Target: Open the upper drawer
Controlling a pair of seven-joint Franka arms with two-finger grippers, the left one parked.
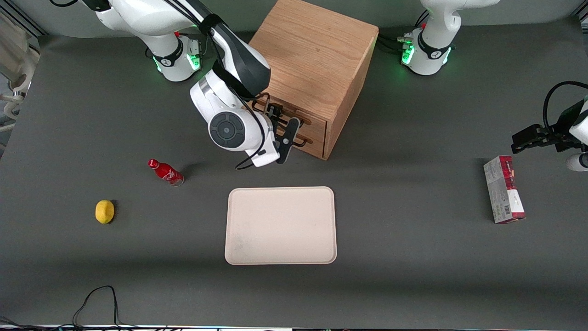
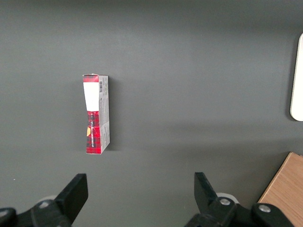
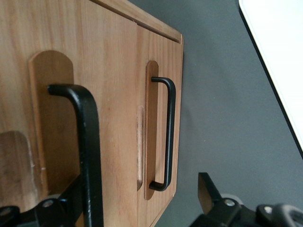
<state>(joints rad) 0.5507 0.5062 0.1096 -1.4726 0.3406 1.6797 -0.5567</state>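
Right now the gripper point(image 1: 281, 123) sits open at the shut upper drawer point(image 1: 294, 116), fingers straddling its black handle point(image 3: 87, 142).

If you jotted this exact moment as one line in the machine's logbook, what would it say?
task: open upper drawer | hand: open, at upper drawer, one finger beside its handle | drawer: shut | lower drawer: shut
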